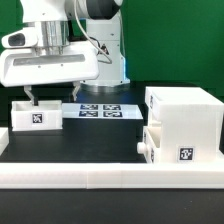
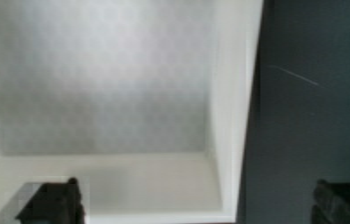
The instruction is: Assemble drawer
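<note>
A small white open-top tray (image 1: 33, 116) with a square tag on its side stands on the black table at the exterior view's left. My gripper (image 1: 52, 95) hangs just above it, open and empty. In the wrist view the tray's white inside (image 2: 101, 90) fills most of the picture. My gripper (image 2: 198, 200) straddles one side wall (image 2: 236, 90): one fingertip (image 2: 51, 200) is over the tray's inside, the other over the dark table. The tall white casing (image 1: 185, 108) stands at the right. A second tray (image 1: 172, 145) sits in its lower slot, knob (image 1: 143, 147) facing left.
The marker board (image 1: 100, 110) lies flat at the back middle, between the tray and the casing. A long low white border rail (image 1: 100, 176) runs along the table's front edge. The arm's white base (image 1: 105, 45) stands behind the marker board.
</note>
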Robot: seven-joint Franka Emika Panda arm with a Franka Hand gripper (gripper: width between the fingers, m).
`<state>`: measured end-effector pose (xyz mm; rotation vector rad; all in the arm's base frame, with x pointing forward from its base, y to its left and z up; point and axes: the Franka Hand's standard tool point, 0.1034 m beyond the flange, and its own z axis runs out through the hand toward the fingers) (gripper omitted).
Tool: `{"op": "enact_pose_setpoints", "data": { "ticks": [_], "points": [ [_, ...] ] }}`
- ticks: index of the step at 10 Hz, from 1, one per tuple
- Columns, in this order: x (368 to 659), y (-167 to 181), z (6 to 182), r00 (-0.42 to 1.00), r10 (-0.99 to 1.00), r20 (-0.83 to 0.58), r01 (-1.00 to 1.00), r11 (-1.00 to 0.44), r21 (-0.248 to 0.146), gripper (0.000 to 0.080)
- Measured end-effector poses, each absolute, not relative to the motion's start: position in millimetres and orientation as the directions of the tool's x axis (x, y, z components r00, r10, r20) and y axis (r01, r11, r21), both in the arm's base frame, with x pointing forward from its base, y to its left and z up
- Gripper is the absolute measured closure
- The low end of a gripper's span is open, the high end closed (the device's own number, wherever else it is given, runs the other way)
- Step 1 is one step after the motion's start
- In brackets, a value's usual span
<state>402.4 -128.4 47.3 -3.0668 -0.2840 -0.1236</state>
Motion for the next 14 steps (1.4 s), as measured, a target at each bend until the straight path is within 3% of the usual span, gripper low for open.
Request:
{"op": "enact_pose_setpoints", "data": {
  "ticks": [4, 6, 10, 11, 12, 13, 14],
  "points": [
    [368.3, -125.2, 22.6, 0.979, 0.181, 0.096, 0.184, -0.982, -0.027, 0.0151],
    [359.5, -124.9, 8.7, 0.98, 0.177, 0.086, 0.181, -0.983, -0.038, 0.0151],
    [354.0, -124.3, 4.3, 0.98, 0.177, 0.088, 0.181, -0.983, -0.035, 0.0151],
    [354.4, -124.0, 4.3, 0.98, 0.178, 0.088, 0.181, -0.983, -0.035, 0.0238],
    [355.3, -123.7, 4.6, 0.98, 0.179, 0.089, 0.183, -0.983, -0.035, 0.0238],
    [355.5, -123.5, 4.6, 0.98, 0.18, 0.089, 0.184, -0.982, -0.035, 0.0372],
    [355.5, -123.4, 4.6, 0.98, 0.18, 0.089, 0.184, -0.982, -0.035, 0.0372]
  ]
}}
